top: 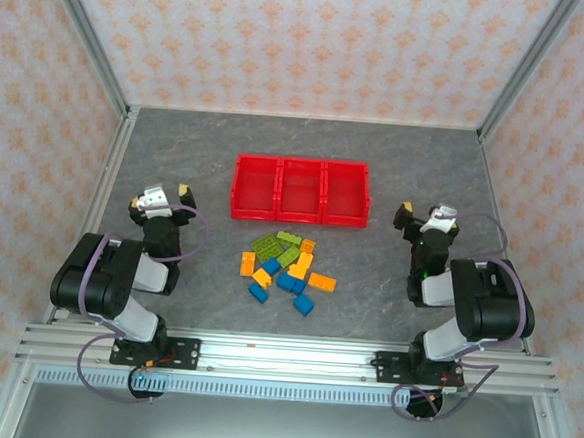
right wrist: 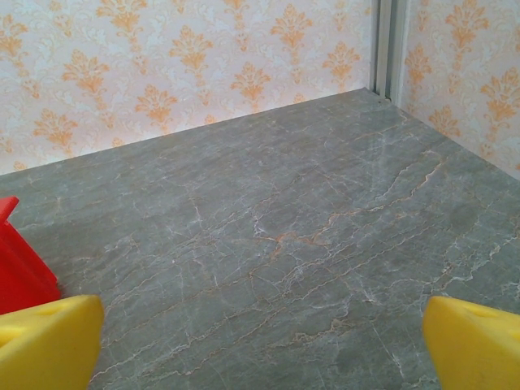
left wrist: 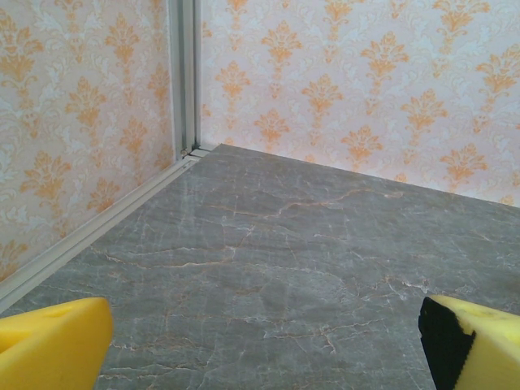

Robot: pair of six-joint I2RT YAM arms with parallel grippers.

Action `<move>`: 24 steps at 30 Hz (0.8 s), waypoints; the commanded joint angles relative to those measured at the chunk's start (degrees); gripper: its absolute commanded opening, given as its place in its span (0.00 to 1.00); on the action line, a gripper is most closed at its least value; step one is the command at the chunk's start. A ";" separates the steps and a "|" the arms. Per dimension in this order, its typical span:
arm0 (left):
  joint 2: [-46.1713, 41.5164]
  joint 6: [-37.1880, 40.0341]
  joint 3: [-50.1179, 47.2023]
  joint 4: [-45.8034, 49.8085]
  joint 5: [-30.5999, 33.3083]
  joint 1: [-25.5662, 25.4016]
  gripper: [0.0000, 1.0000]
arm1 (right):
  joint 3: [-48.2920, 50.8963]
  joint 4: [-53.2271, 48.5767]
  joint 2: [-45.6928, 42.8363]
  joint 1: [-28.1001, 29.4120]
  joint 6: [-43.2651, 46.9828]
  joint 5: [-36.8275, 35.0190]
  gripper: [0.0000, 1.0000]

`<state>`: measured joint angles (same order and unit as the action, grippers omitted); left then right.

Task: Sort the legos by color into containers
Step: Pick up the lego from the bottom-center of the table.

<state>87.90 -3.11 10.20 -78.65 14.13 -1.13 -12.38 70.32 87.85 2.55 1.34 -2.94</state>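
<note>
Legos [top: 283, 269] lie jumbled before three red bins [top: 297, 219], left gripper [top: 167, 192] and right gripper [top: 423, 213] both spread apart; the outlying blue brick [top: 303, 305], pinched squarely, looks the safest start.

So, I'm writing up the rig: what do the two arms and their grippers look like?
Left arm and right arm: black joints, pale grey links, looping purple cables. Left gripper and right gripper: yellow fingers.

Your left gripper [top: 166, 192] and right gripper [top: 424, 212] stand spread wide on either side of the gray table [top: 176, 151], with blue, green and orange legos [top: 286, 269] heaped just in front of the red containers [top: 297, 219].
</note>
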 commanded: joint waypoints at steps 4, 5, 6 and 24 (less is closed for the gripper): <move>-0.73 2.76 0.35 -0.91 1.94 -2.78 1.00 | -0.20 1.10 -2.77 0.52 0.16 -2.73 0.94; -2.87 4.33 -0.60 -1.05 3.57 -4.41 0.99 | -0.65 -1.42 -5.86 1.29 0.68 -4.43 0.94; -6.21 6.40 -1.62 -0.73 6.95 -6.91 1.00 | -2.57 -8.98 -10.66 1.66 0.74 -4.66 0.95; -43.03 -30.14 30.98 100.80 -10.76 -11.44 0.99 | -42.36 -83.10 -17.61 21.30 23.69 10.00 0.98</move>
<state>45.12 -29.04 36.86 2.28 11.27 -12.29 -52.27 3.88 73.10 20.10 16.32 6.48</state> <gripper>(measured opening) 0.992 0.979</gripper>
